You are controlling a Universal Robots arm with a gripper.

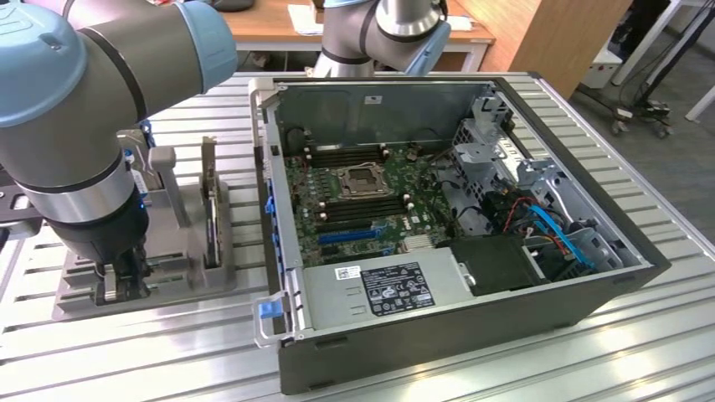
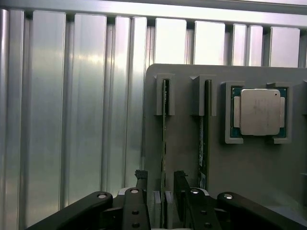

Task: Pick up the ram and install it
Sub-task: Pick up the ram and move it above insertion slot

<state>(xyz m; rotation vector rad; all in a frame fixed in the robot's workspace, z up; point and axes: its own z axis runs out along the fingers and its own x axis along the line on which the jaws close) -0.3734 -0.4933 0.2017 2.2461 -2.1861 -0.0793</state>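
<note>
Green ram (image 2: 164,124) between spread fingers (image 2: 180,184) of the hand (image 2: 160,177)

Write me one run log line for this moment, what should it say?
tool: open, straddling the ram | ram: on edge in the gray holder, not yet lifted | case: open

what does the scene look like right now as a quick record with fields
gripper: open, fingers either side of the ram, not closed on it
ram: on edge in a slot of the grey holder
second stick: on edge in the next slot
processor: flat in a holder pocket
computer case: open, motherboard exposed, on the exterior view's right of the holder
task state: ram not yet lifted
</note>
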